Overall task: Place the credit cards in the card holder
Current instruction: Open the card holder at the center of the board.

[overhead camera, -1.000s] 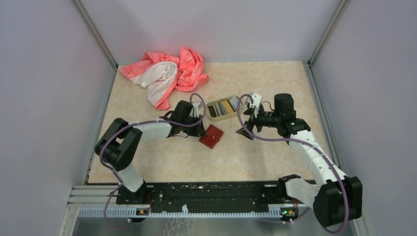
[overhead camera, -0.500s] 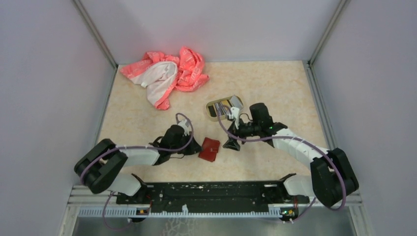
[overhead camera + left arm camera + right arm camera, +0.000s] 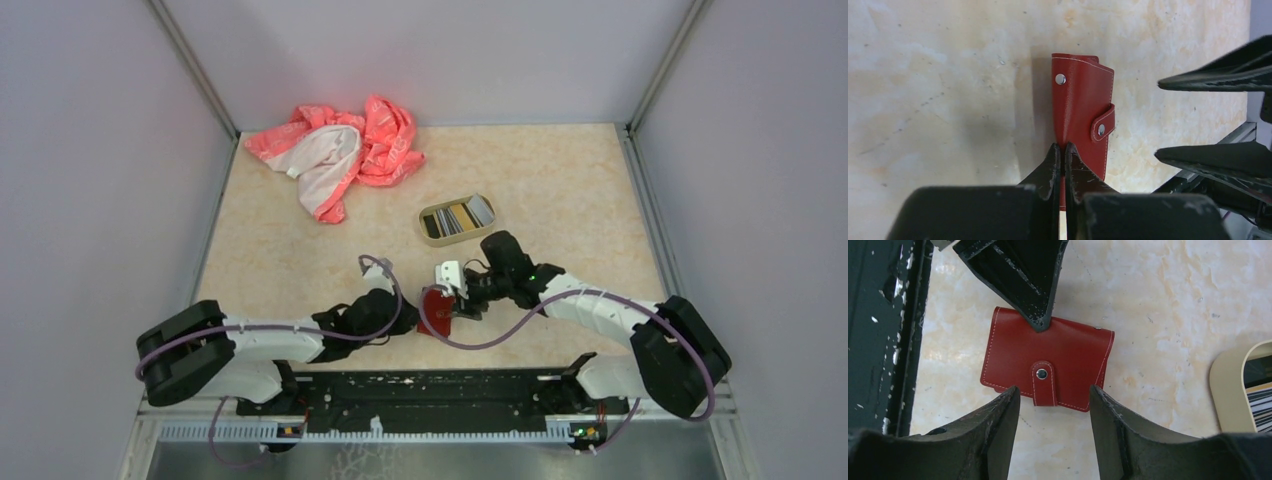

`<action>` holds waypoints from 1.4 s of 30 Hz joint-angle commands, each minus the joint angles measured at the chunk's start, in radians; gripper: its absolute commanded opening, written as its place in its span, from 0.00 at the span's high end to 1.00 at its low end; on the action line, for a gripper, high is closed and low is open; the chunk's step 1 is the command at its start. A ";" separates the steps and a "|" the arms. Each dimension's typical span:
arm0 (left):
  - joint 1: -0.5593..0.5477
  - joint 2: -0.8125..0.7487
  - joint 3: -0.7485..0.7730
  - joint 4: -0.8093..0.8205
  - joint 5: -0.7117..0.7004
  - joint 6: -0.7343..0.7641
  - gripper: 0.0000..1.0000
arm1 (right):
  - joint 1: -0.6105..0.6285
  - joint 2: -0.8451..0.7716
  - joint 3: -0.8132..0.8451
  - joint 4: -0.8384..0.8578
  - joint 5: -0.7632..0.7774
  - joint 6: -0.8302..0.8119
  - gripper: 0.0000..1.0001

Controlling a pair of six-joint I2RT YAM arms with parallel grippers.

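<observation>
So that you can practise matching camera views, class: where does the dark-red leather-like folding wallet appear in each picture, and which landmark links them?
Top external: the dark-red leather-like folding wallet is at lower centre.
Left wrist: centre, just beyond the shut left gripper.
Right wrist: centre, framed by the open right gripper.
Shared landmark: the left gripper's tip at the wallet's edge.

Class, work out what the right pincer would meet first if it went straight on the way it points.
The red wallet: its snap tab lies just ahead of the right pincer, though depth is unclear.
</observation>
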 commanded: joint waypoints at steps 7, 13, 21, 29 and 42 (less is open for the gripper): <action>-0.156 0.007 0.079 -0.041 -0.324 -0.085 1.00 | 0.020 0.004 -0.004 -0.021 -0.016 -0.207 0.51; -0.168 0.038 0.089 -0.016 -0.306 -0.088 1.00 | 0.060 0.048 0.001 -0.011 0.062 -0.207 0.55; -0.171 0.055 0.087 0.013 -0.285 -0.082 1.00 | 0.135 0.120 0.009 0.018 0.187 -0.196 0.57; -0.171 0.055 0.073 0.027 -0.273 -0.077 1.00 | 0.166 0.163 0.035 0.017 0.251 -0.171 0.58; -0.171 0.056 0.019 0.112 -0.233 -0.077 1.00 | 0.166 0.172 0.054 0.071 0.370 -0.087 0.57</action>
